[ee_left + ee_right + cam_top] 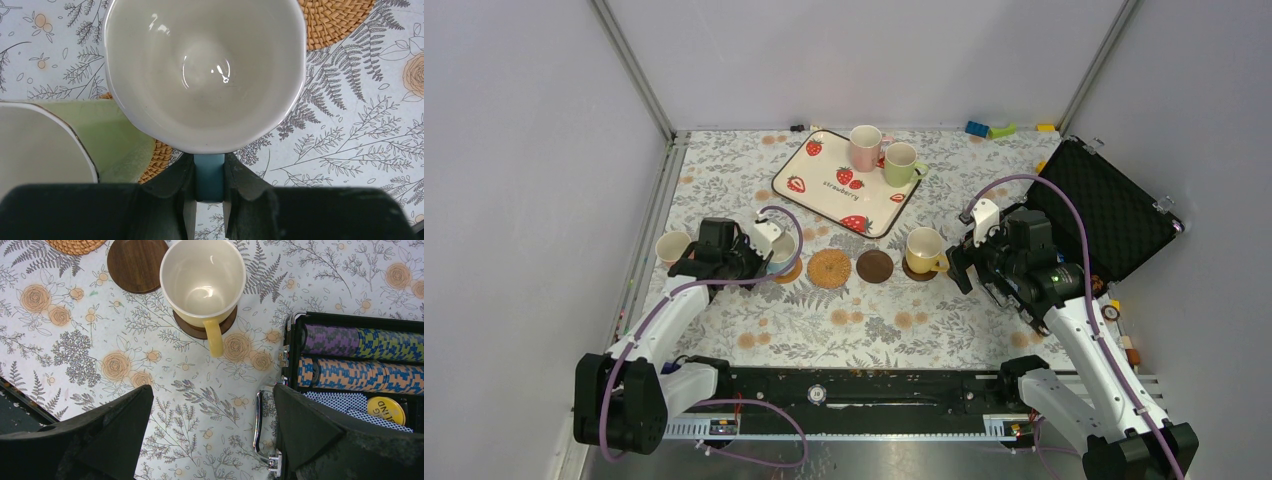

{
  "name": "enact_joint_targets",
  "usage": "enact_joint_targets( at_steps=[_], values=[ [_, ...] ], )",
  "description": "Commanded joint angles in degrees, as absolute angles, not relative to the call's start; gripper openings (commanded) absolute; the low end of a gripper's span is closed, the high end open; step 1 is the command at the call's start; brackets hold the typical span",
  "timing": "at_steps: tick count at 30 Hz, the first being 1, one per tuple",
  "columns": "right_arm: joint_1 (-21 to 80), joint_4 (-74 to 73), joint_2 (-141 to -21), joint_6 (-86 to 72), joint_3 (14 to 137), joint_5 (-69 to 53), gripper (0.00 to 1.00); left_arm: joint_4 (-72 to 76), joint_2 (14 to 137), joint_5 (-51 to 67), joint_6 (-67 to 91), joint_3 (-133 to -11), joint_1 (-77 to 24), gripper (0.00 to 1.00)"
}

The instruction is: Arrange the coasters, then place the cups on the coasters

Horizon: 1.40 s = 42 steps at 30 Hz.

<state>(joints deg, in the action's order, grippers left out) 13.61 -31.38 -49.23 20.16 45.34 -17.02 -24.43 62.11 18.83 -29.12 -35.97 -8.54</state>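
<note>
the left gripper point(209, 165) was clamped on the handle point(209, 185) of the light blue cup point(205, 75), ahead of it over a woven coaster point(157, 160), with a green cup point(120, 145) off to its left. a clean set-down likely meant centring the base on the weave, clear of that neighbour, before letting go. the right gripper point(212, 390), jaws apart and empty, faced the yellow cup point(202, 285) ahead.

light-blue cup point(205, 75): upright, white inside, handle pinched in the left gripper point(209, 169), overlapping a woven coaster point(156, 159).
pale green cup point(115, 135): upright, far left, on the bare table.
yellow cup point(202, 282): upright on a dark brown coaster point(192, 331).
bare coasters: second woven disc point(829, 268) and second brown disc point(875, 266), side by side in the row.
pink cup point(865, 147), green cup point(901, 164): upright on the strawberry tray point(874, 200).
</note>
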Motion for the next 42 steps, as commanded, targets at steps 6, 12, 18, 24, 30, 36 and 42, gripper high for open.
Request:
enact_joint_targets(
  at_steps=[6,12,18,24,30,36,42],
  values=[
    [13.8,-30.4,-48.8,20.1,45.6,-16.5,0.99,-20.2,61.8,20.4,-30.5,-37.7,-8.3,0.22],
    [13.8,-30.4,-48.7,20.1,45.5,-16.5,0.99,-20.4,61.3,20.5,-30.9,-37.6,-8.3,0.49],
    [13.8,-30.4,-48.7,20.1,45.6,-16.5,0.99,-20.7,60.4,20.7,-31.1,-37.3,-8.3,0.78],
    [13.8,-30.4,-48.7,20.0,45.5,-16.2,0.99,-21.7,57.2,23.9,-32.1,-36.5,-8.3,0.99],
    [13.8,-30.3,-48.5,20.0,45.7,-15.8,1.00,-23.2,52.3,28.6,-33.0,-35.6,-8.0,0.99],
    [13.8,-30.3,-48.3,19.9,45.8,-14.8,1.00,-25.2,48.6,33.3,-33.4,-36.0,-6.7,0.99],
    [13.8,-29.2,-47.6,19.5,45.4,-13.9,1.00,-26.9,48.0,32.2,-32.4,-38.3,-6.6,0.99]
  ],
)
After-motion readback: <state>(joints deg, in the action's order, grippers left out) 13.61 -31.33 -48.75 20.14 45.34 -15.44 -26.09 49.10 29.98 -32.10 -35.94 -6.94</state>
